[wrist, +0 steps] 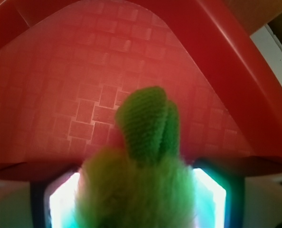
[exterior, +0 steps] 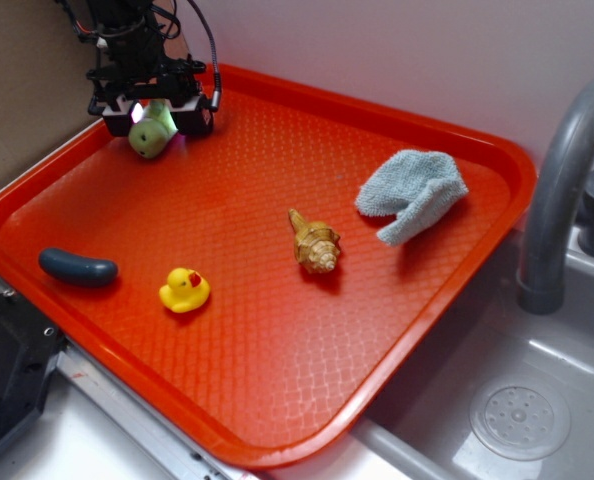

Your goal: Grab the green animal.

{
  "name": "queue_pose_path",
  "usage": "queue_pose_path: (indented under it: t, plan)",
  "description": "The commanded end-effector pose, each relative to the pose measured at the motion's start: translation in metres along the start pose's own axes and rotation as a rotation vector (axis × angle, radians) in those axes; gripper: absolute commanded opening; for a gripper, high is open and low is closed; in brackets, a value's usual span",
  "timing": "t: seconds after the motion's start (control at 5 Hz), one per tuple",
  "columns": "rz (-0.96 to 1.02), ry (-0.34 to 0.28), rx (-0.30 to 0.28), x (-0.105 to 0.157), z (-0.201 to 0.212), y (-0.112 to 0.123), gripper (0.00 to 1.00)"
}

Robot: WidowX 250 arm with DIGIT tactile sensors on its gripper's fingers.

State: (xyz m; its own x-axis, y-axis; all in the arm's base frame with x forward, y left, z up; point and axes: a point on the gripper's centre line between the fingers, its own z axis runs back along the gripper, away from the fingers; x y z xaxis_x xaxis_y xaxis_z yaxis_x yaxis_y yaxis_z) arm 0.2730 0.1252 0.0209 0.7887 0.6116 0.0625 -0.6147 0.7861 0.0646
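Between pincer (exterior: 154, 113) fingers, fuzzy yellow-green animal (exterior: 151, 130), olive-green head

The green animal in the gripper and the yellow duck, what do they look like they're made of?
The green animal looks like soft plush fabric: the wrist view shows a fuzzy, knitted nap. The yellow duck looks like smooth rubber or plastic, with a slight sheen, though which one is unclear.

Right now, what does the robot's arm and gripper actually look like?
The arm is black, boxy hardware with black cables looping beside it. The gripper is a black block with pale, whitish finger pads that look glowing white with a teal edge in the wrist view. No markings are legible.
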Motion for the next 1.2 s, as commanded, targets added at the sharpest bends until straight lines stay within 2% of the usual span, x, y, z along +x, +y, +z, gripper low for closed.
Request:
queue_pose_path:
  t: [0.0, 0.2, 0.4, 0.6, 0.8, 1.0]
  plan:
    - [-0.077, -0.060, 0.000, -0.014, 0.081, -0.001, 0.00]
    - [-0.142, -0.081, -0.036, -0.033, 0.118, -0.009, 0.00]
    - [-0.224, -0.099, -0.040, -0.063, 0.143, -0.025, 0.00]
    - [-0.348, -0.028, -0.084, -0.094, 0.173, -0.043, 0.00]
    - [-0.369, -0.047, -0.132, -0.109, 0.188, -0.051, 0.00]
    - [-0.411, 0.015, -0.124, -0.111, 0.182, -0.056, 0.00]
